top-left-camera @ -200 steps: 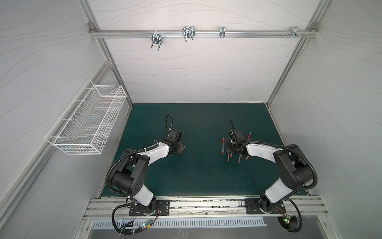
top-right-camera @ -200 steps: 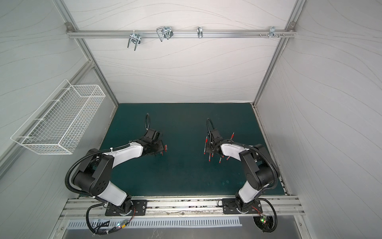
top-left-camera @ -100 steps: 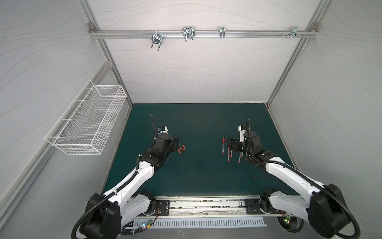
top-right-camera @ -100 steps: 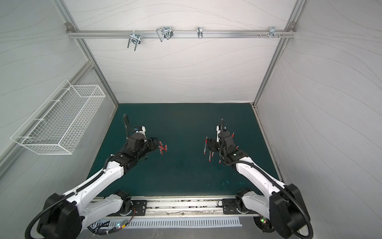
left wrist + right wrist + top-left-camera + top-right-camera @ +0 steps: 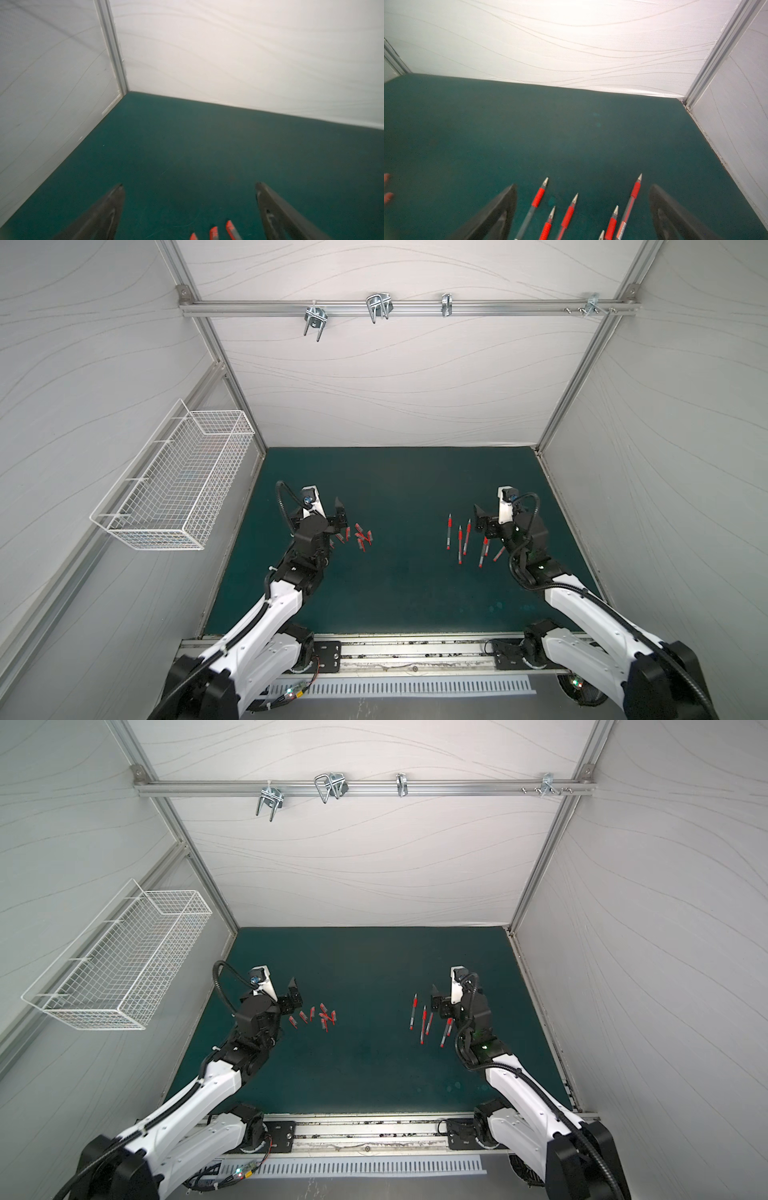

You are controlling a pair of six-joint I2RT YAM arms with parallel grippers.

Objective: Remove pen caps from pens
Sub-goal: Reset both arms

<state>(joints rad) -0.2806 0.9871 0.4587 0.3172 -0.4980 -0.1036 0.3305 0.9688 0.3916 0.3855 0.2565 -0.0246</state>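
Note:
Several short red pen caps (image 5: 361,537) (image 5: 323,1017) lie in a loose cluster on the left of the green mat. Several uncapped pens (image 5: 461,537) (image 5: 424,1021) lie roughly parallel on the right, tips pointing to the back wall. My left gripper (image 5: 328,510) (image 5: 284,992) hovers open just left of the caps; three cap ends (image 5: 214,232) show below its empty spread jaws (image 5: 189,184). The right gripper (image 5: 490,516) (image 5: 444,997) hangs open over the pens' right side. In its wrist view the pens (image 5: 538,197) lie under the empty gripper (image 5: 584,186).
A white wire basket (image 5: 178,485) hangs on the left wall. A metal rail with hooks (image 5: 376,308) crosses the back wall high up. White walls close in the green mat (image 5: 395,593) on three sides; the arm bases sit on the front rail (image 5: 415,649).
Both grippers have opened wide and risen off the mat. Both arms have unfolded, their elbows swinging back towards the front rail. Caps and pens stay on the mat.

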